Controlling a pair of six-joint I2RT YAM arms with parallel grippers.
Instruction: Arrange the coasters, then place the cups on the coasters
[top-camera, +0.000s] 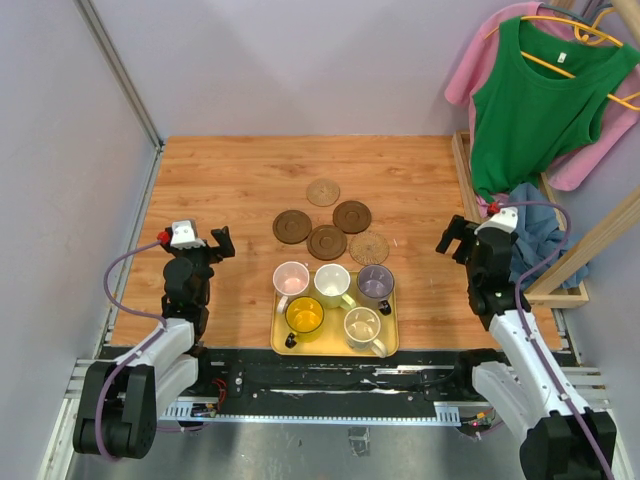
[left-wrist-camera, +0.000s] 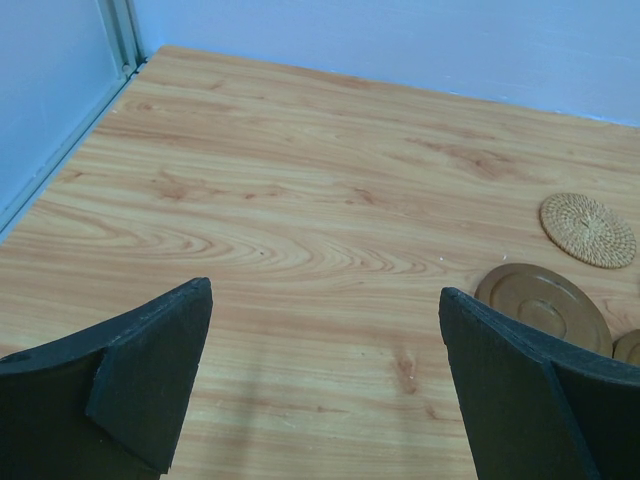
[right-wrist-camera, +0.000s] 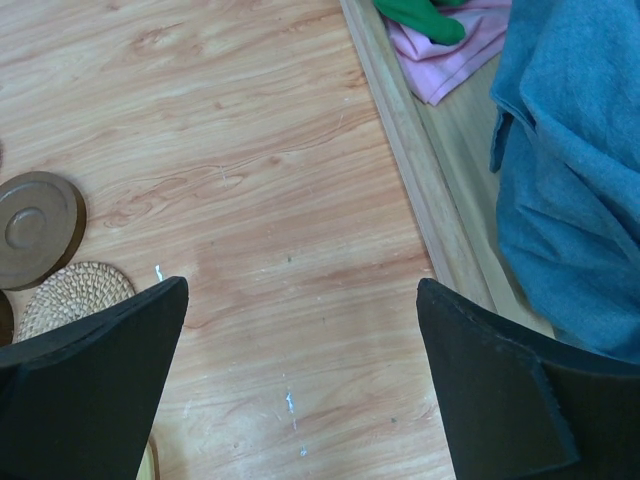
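Several coasters lie in a loose cluster mid-table: a tan one at the back, dark brown ones, and a tan woven one. Just in front of them a yellow tray holds the cups: pink, whitish, grey-purple, yellow, cream. My left gripper hovers open over bare wood left of the tray. Open as well, my right gripper hangs right of the tray, a woven coaster at its left.
A raised wooden rail borders the table's right side. Beyond it lies a blue cloth, with green and pink garments hanging above. A wall with a metal rail bounds the left side.
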